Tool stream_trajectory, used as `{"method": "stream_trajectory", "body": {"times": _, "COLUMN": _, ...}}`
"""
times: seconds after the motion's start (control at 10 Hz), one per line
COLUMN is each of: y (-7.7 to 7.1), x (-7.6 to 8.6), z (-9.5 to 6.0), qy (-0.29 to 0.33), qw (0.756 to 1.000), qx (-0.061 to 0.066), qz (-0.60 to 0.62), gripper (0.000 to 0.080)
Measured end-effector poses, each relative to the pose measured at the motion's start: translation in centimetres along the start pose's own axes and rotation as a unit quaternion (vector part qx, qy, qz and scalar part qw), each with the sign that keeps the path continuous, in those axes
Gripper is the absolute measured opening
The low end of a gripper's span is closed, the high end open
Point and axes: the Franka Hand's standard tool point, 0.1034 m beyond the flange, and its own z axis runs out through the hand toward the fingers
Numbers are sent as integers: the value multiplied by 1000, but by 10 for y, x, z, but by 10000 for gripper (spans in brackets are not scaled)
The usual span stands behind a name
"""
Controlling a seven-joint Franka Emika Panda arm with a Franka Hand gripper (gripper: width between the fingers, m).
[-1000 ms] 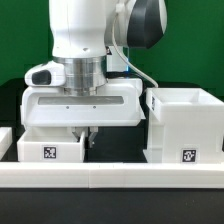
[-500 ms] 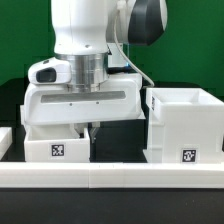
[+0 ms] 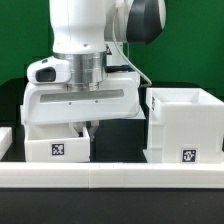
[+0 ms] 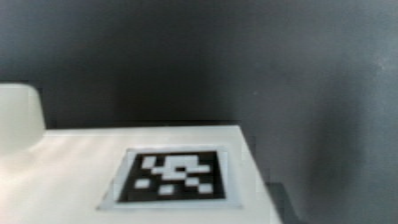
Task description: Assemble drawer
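Note:
A small white tray [image 3: 42, 146] with a square black-and-white tag on its front hangs just under my gripper [image 3: 84, 130] at the exterior view's left. The fingers are closed on the tray's wall nearest the case and hold it. The large boxy case [image 3: 185, 122], open on top and tagged low on its front, stands at the exterior view's right, a narrow gap from the tray. In the wrist view a flat white face of the tray [image 4: 71, 160] with its tag [image 4: 178, 177] fills the near part. My fingertips do not show there.
A long low white border wall [image 3: 110, 178] runs along the front. Another white part [image 3: 4, 140] shows at the exterior view's left edge. The table is black and the backdrop is green.
My gripper and the small tray have moved together a little up and toward the exterior view's right, nearer the case. The case has not moved.

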Motion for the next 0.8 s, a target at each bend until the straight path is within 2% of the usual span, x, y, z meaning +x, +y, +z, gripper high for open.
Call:
{"method": "stream_trajectory", "body": {"times": 0.3, "y": -1, "x": 2, "z": -2, "qy": -1, "qw": 985, "qx": -14, "qz": -174, "gripper": 41}}
{"method": "stream_trajectory", "body": {"times": 0.5, "y": -11, "x": 2, "z": 1, "qy": -5, "qw": 964, "qx": -17, "qz": -265, "gripper": 41}}
{"method": "stream_trajectory", "body": {"times": 0.8, "y": -8, "x": 1, "z": 1, "qy": -12, "qw": 937, "qx": -20, "qz": -349, "gripper": 41}}
